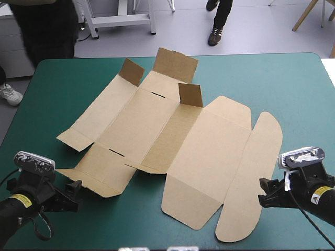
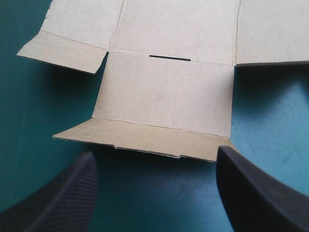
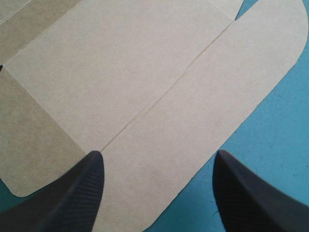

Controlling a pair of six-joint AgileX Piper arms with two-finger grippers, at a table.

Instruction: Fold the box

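Observation:
The brown box [image 1: 172, 141] lies spread out as a cut sheet on the teal-green table, mostly flat, with three small flaps standing up along its far side. My left gripper [image 1: 73, 192] is open near the table's front left, just short of the sheet's near-left flap [image 2: 145, 137], which lifts slightly off the cover. My right gripper [image 1: 266, 198] is open at the front right, its fingers [image 3: 63, 193] apart over the rounded lid flap [image 3: 207, 111]. Nothing is held.
Bare teal-green cover [image 1: 282, 83] surrounds the sheet, widest at the far right and far left. The table's far edge [image 1: 178, 56] runs close behind the raised flaps.

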